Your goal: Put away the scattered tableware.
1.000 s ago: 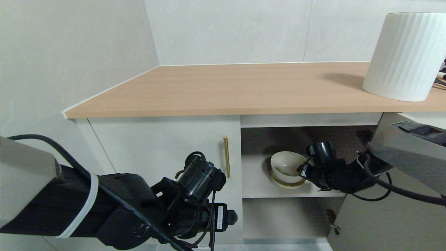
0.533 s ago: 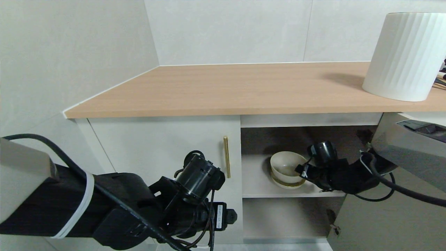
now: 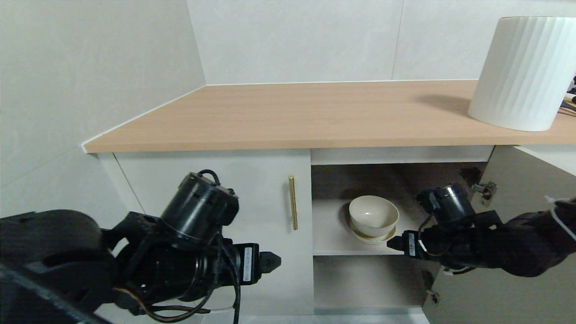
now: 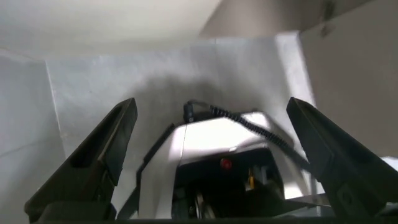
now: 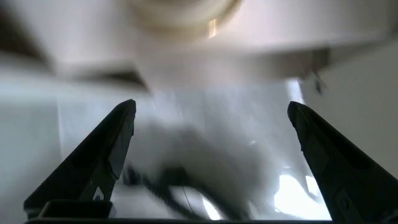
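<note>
A cream bowl (image 3: 373, 215) sits on a gold-rimmed saucer (image 3: 371, 237) on the middle shelf (image 3: 330, 234) of the open cabinet. The bowl's underside also shows at the edge of the right wrist view (image 5: 180, 12). My right gripper (image 3: 392, 243) is just in front of the shelf's edge, to the right of the bowl and below it, not touching it. Its fingers stand wide apart with nothing between them (image 5: 211, 162). My left gripper (image 3: 272, 261) is low before the closed left door, also open and empty (image 4: 211, 162).
The closed left door has a gold handle (image 3: 293, 202). The right door (image 3: 517, 270) hangs open beside my right arm. A tall white ribbed container (image 3: 524, 72) stands on the wooden counter (image 3: 292, 117). The lower shelf (image 3: 369, 283) holds nothing.
My right gripper has drawn back from the bowl's rim to the shelf front, and the bowl now sits level. My left arm has risen a little.
</note>
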`<state>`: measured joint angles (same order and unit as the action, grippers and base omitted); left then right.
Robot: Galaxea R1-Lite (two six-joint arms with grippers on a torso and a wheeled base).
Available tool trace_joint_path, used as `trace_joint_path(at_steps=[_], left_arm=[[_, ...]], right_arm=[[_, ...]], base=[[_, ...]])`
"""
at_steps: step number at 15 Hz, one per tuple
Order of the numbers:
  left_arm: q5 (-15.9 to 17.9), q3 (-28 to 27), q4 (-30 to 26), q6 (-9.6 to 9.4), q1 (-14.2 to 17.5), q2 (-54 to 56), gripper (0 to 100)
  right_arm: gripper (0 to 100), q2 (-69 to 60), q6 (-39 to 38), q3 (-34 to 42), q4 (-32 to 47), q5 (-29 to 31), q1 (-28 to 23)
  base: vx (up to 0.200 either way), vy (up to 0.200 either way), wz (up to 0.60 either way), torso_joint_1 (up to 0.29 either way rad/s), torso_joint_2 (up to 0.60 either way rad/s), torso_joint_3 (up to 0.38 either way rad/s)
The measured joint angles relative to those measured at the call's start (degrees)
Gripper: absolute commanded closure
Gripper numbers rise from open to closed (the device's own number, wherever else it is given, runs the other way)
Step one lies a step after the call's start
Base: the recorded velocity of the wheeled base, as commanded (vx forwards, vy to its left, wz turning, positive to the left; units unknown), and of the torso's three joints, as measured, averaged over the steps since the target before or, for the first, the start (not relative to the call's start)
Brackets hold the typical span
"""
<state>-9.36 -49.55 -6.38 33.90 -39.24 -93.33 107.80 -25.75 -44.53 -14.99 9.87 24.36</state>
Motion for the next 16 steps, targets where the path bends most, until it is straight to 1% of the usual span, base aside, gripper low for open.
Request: trace_joint_path(at_steps=[2,4,5,7,8,10,15,16], left_arm=[[-0.2,2.3,-0.7,-0.79,1.2,5.5,0],[-0.6,4.9,-0.8,-1.39,2.7,10.4,0],[-0.7,6.0,-0.8,-2.29,3.5,12.4,0],[-0.8,7.8,-0.8,-6.13,5.9,16.3,0],[-0.8,8.1,-0.6,-6.58,6.4,17.6,0],[-0.8,8.3,-0.5,-6.8,6.8,18.9,0],[-0.7,8.5,-0.4,-6.7,6.8,18.6,0],[-0.7,8.5,-0.5,-6.69,6.8,18.2,0]], right_arm=[[0,-7.8,1.0,3.2,5.4,-0.7,1.4],[0,-15.9,1.4,4.6,12.9,-1.7,3.4],[0,-19.6,1.4,4.9,16.4,-2.0,4.7],[0,-26.0,1.2,5.1,22.1,-2.5,8.1],[0,-27.8,1.1,5.2,22.5,-2.6,9.1],[0,-29.3,0.0,5.4,22.5,-2.6,9.8],[0,-29.9,-0.4,5.5,22.4,-2.6,10.6],[0,-29.7,-0.4,5.6,22.5,-2.6,11.1]], base=[[0.0,0.0,0.0,0.0,0.0,0.0],[0.0,0.0,0.0,0.0,0.0,0.0],[0.0,0.0,0.0,0.0,0.0,0.0],[0.0,0.0,0.0,0.0,0.0,0.0],[0.0,0.0,0.0,0.0,0.0,0.0],[0.0,0.0,0.0,0.0,0.0,0.0],[0.0,0.0,0.0,0.0,0.0,0.0],[-0.2,0.0,0.0,0.002,0.0,0.007]])
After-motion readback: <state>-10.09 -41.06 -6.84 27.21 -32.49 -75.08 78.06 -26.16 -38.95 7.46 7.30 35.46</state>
